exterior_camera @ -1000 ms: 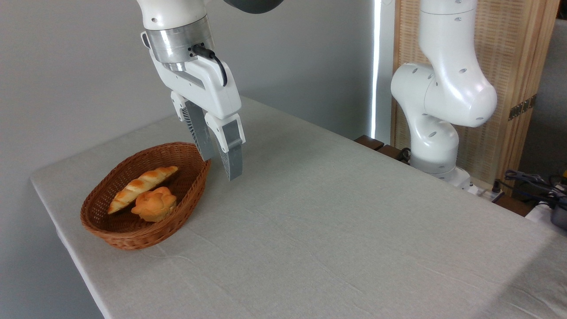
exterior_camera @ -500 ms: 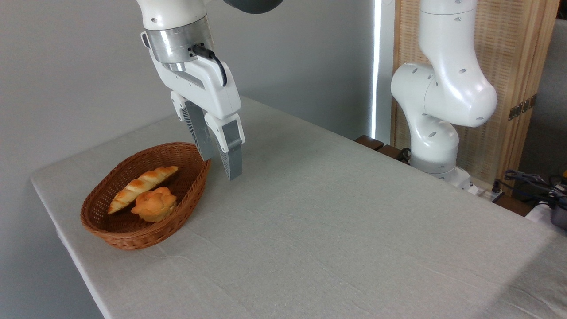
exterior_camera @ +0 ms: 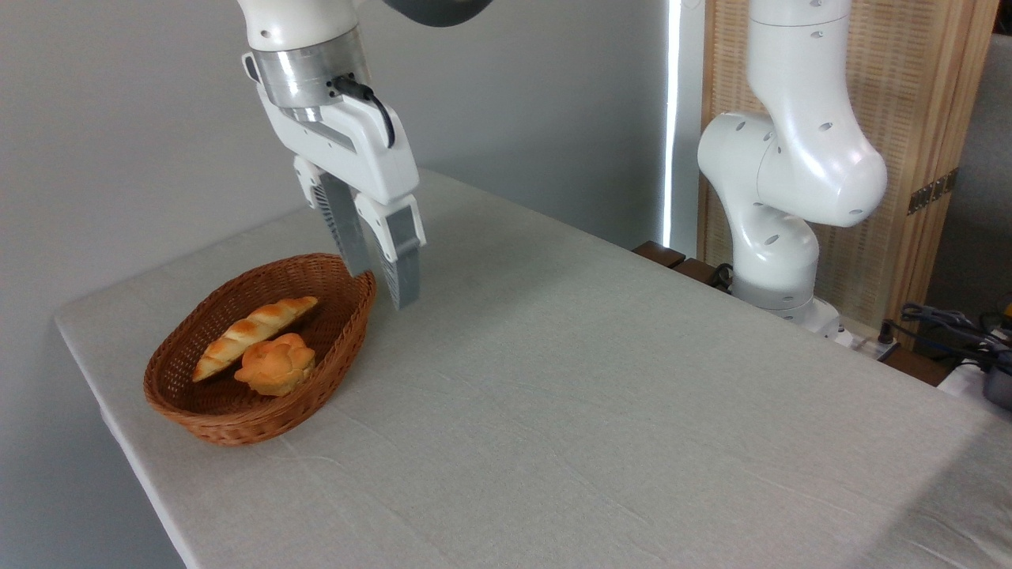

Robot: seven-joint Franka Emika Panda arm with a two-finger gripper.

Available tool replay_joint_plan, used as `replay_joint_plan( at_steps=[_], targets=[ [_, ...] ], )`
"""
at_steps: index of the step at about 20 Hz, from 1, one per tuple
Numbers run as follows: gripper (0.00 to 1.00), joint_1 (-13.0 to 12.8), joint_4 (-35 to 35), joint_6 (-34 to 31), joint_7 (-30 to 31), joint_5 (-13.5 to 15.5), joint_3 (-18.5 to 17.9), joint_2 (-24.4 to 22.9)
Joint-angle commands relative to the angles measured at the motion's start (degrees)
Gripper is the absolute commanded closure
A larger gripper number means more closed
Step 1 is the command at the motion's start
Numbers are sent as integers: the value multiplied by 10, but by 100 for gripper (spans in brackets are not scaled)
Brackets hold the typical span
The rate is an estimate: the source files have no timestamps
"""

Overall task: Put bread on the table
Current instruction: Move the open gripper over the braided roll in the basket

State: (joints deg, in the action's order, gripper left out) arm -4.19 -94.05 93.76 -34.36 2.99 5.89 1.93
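The reach for the bread (exterior_camera: pixel 254 326) is the step in hand, and nothing has been picked up. The long braided loaf lies inside the wicker basket (exterior_camera: pixel 332 365) near the left end of the counter (exterior_camera: pixel 601 411), slanted from lower left to upper right, touching a small flower-shaped bun (exterior_camera: pixel 275 363) just in front of it.

The pincer (exterior_camera: pixel 383 291) hangs above the basket's right rim, empty, its two grey fingers (exterior_camera: pixel 402 265) fully parted. The fingers point almost straight down, and their tips sit beside the loaf's upper end, not over its middle.

By my judgement, the next move calls for a shift left over the middle of the loaf, fingers set across its narrow width, then a descent that clears the rim and misses the bun. The rest of the arm (exterior_camera: pixel 791 166) stands at the counter's far right edge.
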Motion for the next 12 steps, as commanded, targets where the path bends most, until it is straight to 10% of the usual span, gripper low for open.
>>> replay_joint_plan(
  at_steps=[1, 12],
  targets=[
    [0, -1, 0, 47, 84, 31, 30, 17],
    [0, -1, 0, 241, 262, 32, 162, 113]
  ],
)
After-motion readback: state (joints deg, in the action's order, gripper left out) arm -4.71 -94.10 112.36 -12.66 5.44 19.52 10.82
